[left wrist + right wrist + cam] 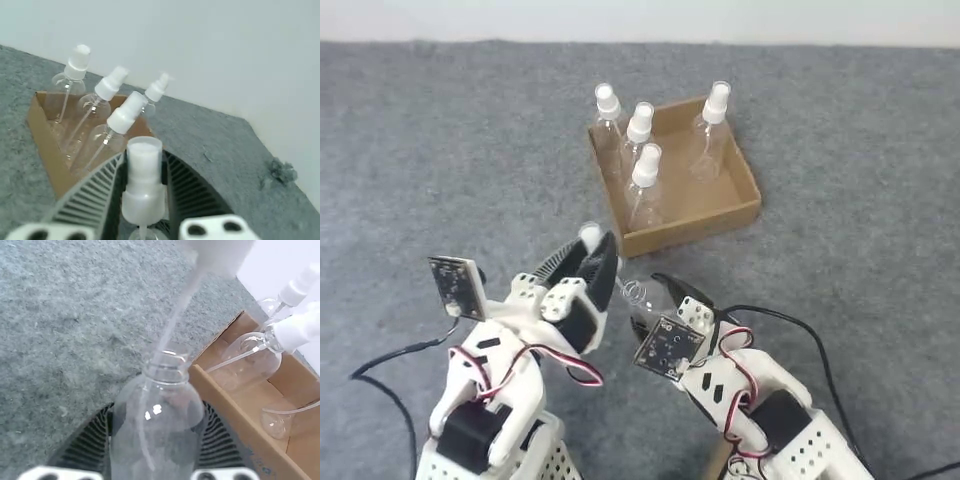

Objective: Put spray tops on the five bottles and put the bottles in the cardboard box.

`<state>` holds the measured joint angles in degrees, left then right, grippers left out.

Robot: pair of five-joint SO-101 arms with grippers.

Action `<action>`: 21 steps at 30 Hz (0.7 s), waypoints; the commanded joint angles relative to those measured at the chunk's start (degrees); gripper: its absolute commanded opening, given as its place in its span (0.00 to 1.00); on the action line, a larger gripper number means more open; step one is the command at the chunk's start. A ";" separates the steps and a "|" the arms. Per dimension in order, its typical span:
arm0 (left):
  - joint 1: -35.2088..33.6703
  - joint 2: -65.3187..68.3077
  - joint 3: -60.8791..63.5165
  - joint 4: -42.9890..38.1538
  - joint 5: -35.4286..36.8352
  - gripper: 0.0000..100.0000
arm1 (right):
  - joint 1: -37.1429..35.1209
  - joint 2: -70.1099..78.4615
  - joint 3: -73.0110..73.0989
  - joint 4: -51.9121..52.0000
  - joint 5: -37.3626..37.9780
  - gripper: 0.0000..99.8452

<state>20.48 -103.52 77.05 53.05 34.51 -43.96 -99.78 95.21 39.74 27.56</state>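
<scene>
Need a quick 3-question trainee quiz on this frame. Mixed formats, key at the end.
1. How many capped bottles stand in the cardboard box?
2. True or false: the left hand grips a spray top.
3. The bottle in the right hand is: A) already capped; B) open-necked, with the spray top's tube entering it; C) lying in the box.

Key: 1) four; 2) true; 3) B.
</scene>
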 commanded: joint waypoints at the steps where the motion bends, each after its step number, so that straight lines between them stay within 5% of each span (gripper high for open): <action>1: 4.40 -0.97 1.19 -0.53 -4.04 0.01 | 0.84 -1.54 -2.37 -1.45 -0.70 0.01; 12: 5.19 -0.97 1.71 -0.62 -4.48 0.02 | 0.92 -4.53 -2.02 -0.84 -0.79 0.01; 21: 5.19 -0.88 1.80 2.20 -4.13 0.17 | 0.92 -4.26 -2.02 -0.84 -0.79 0.01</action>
<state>25.41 -103.52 79.52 54.46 30.55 -43.87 -102.42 95.12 39.74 27.56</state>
